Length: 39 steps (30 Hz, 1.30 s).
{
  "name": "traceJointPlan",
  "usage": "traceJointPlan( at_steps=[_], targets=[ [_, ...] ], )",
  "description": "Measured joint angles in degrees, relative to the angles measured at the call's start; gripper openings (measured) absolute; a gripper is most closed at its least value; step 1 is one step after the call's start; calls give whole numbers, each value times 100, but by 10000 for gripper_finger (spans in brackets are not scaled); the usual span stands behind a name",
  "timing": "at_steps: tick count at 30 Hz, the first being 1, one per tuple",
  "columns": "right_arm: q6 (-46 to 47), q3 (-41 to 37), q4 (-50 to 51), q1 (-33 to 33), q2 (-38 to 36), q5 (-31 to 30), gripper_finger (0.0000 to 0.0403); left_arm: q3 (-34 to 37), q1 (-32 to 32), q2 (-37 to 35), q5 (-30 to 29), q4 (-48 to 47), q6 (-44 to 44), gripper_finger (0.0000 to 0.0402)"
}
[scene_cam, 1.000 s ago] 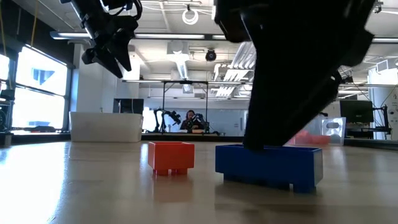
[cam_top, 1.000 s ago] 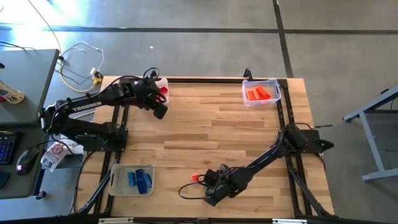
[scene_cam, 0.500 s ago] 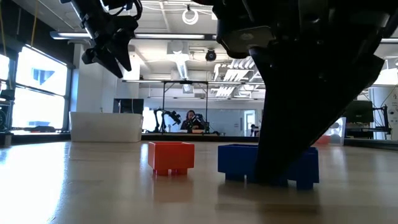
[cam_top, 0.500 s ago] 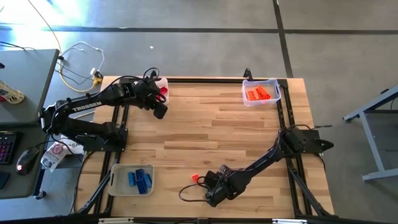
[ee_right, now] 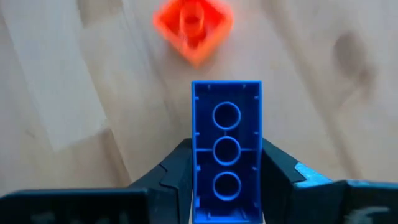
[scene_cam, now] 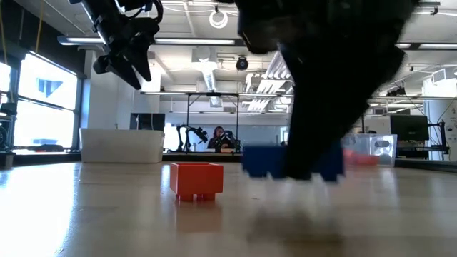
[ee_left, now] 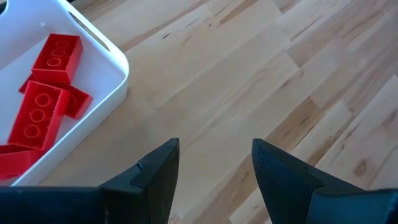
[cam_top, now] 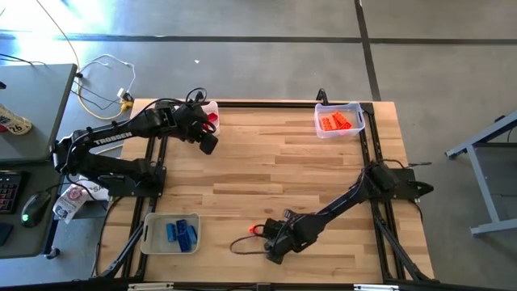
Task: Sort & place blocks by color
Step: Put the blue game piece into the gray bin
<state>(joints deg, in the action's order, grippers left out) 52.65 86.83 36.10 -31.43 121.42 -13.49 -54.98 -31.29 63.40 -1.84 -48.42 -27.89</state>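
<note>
From above, the right gripper (cam_top: 273, 242) near the table's front edge hides nearly all of what it carries; its wrist camera settles it — the fingers (ee_right: 168, 171) are clamped on a blue block (ee_right: 226, 149), seen hollow side up. In the low view that block (scene_cam: 291, 161) looks lifted just clear of the wood, though motion blur makes this uncertain. A small orange block (scene_cam: 196, 179) sits on the table close beside it. The left gripper (cam_top: 207, 142) hangs over the far left corner, fingers (ee_left: 158, 171) parted and empty, beside a white tray (ee_left: 115, 74) of red blocks (ee_left: 43, 99), partly cut off. The pale wooden table (cam_top: 275, 174) also carries a blue-block tray (cam_top: 149, 234) and an orange-block tray (cam_top: 359, 117). Beyond lies a bright open workshop.
</note>
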Motion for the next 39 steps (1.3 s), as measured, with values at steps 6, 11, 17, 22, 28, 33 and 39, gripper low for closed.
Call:
traceJointPlan(
  at_steps=[6,11,17,22,28,33,39],
  targets=[
    [-374,8,-7,187,-271,-159,107,0,-2,0,266,-2,-55,186],
    [-794,11,-49,372,-514,-374,107,0,1,0,525,31,-456,186],
    [-1455,15,-94,616,-699,-835,107,0,94,0,819,43,-605,186],
    [-2010,15,-132,801,-795,-1179,107,0,325,0,1058,119,-795,186],
    [-2692,20,-466,1011,-839,-1489,107,2,752,1,1055,346,-1124,186],
    [-3232,20,-704,1125,-843,-1829,107,2,1138,2,1025,749,-1424,186],
    [-4027,20,-1215,1174,-847,-2401,107,2,1660,36,960,1326,-1718,186]
  ],
)
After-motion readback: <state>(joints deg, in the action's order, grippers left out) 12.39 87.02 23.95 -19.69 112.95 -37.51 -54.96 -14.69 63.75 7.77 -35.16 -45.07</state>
